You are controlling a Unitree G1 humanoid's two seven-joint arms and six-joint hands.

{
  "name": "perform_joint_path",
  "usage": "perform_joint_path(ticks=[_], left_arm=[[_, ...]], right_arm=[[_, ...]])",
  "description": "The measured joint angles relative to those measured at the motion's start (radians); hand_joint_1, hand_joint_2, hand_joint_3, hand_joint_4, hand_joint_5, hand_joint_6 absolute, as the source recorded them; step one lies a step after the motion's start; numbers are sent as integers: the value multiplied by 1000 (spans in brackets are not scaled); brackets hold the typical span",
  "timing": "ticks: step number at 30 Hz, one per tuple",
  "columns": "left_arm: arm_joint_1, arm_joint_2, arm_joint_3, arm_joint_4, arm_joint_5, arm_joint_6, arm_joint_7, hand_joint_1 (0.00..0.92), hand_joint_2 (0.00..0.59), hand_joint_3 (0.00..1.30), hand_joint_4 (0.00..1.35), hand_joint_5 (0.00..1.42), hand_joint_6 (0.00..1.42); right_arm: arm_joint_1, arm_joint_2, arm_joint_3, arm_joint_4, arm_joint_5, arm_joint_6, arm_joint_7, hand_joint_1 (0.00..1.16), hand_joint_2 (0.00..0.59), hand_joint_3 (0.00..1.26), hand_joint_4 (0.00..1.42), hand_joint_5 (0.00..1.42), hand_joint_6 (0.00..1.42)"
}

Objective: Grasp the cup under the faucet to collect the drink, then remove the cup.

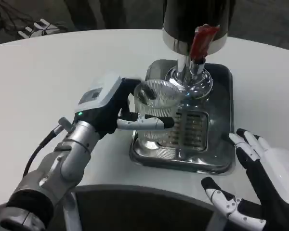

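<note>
A clear ribbed glass cup (pixel 156 103) is held above the left part of the metal drip tray (pixel 216 161), left of and below the dispenser's red tap lever (pixel 202 41). My left hand (pixel 113 108) wraps around the cup from its left side, with a white thumb across the cup's front. The cup looks empty. My right hand (pixel 260 185) hovers open, fingers spread, beside the tray's front right corner, touching nothing.
The dark drink dispenser (pixel 195 19) rises on a chrome stand (pixel 190 79) at the tray's back. A slotted grate (pixel 192 130) sits in the tray's middle. A dark curved edge (pixel 135 192) runs along the near side of the white table.
</note>
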Motion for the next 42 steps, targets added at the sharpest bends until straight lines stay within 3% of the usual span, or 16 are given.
perform_joint_path(ticks=[11, 13, 18, 21, 24, 32, 36, 42], left_arm=[[-81, -60, -84, 45, 37, 68, 23, 486, 0, 965, 1037, 1054, 561], [-93, -68, -95, 51, 37, 79, 22, 443, 0, 864, 920, 959, 497], [-110, -74, -121, 51, 39, 92, 13, 224, 13, 652, 612, 677, 354], [-111, -73, -138, 51, 42, 97, 5, 144, 1, 489, 354, 450, 295], [-111, -68, -148, 51, 42, 101, -6, 90, 0, 392, 192, 332, 236], [-111, -37, -156, 47, 41, 106, -19, 69, 0, 327, 116, 271, 201], [-111, -33, -156, 35, 39, 106, -22, 9, 0, 222, 25, 187, 167], [-101, -2, -105, -18, -23, 44, -73, 0, 2, 221, 91, 226, 197]], right_arm=[[23, -2, -22, -17, 26, -3, -3, 340, 390, 105, 0, 15, 208], [39, -1, -26, -25, 28, -4, -3, 340, 390, 105, 0, 15, 209], [57, -1, -35, -46, 44, -6, -10, 340, 390, 105, 0, 15, 212], [63, -1, -43, -47, 48, -11, -16, 340, 390, 106, 0, 24, 223], [67, -1, -48, -47, 59, -13, -20, 340, 390, 110, 0, 25, 225], [70, -1, -63, -47, 73, -14, -23, 340, 390, 114, 0, 26, 228], [69, -2, -63, -47, 82, -15, -23, 340, 390, 114, 0, 26, 229], [64, -1, -66, -47, 84, -16, -27, 340, 390, 114, 0, 26, 229]])
